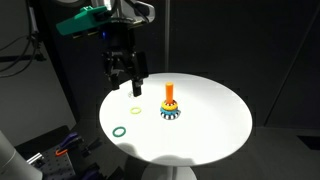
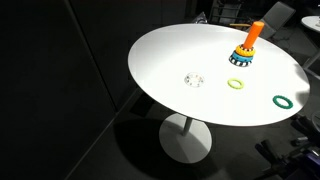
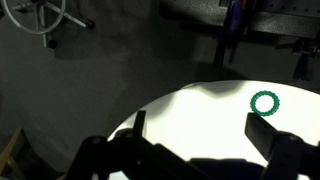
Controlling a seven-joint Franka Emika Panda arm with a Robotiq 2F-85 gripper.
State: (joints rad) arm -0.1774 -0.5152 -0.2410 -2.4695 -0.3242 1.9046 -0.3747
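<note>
My gripper (image 1: 126, 72) hangs open and empty above the far left part of the round white table (image 1: 210, 125). In the wrist view its two dark fingers (image 3: 197, 125) spread wide over the white tabletop, with nothing between them. A dark green ring (image 3: 265, 102) lies flat on the table just beyond the right finger; it shows in both exterior views (image 1: 120, 130) (image 2: 284, 100). A yellow ring (image 1: 134, 110) (image 2: 236, 84) lies flat near it. An orange peg stacker (image 1: 170, 102) (image 2: 247, 45) with coloured rings on its base stands upright near the table's middle.
A small pale, clear ring-like thing (image 2: 194, 79) lies on the table (image 2: 170, 60) apart from the others. The room around is dark. Cables and equipment sit on the floor by the table's edge (image 1: 60, 150). The table stands on a single pedestal (image 2: 187, 135).
</note>
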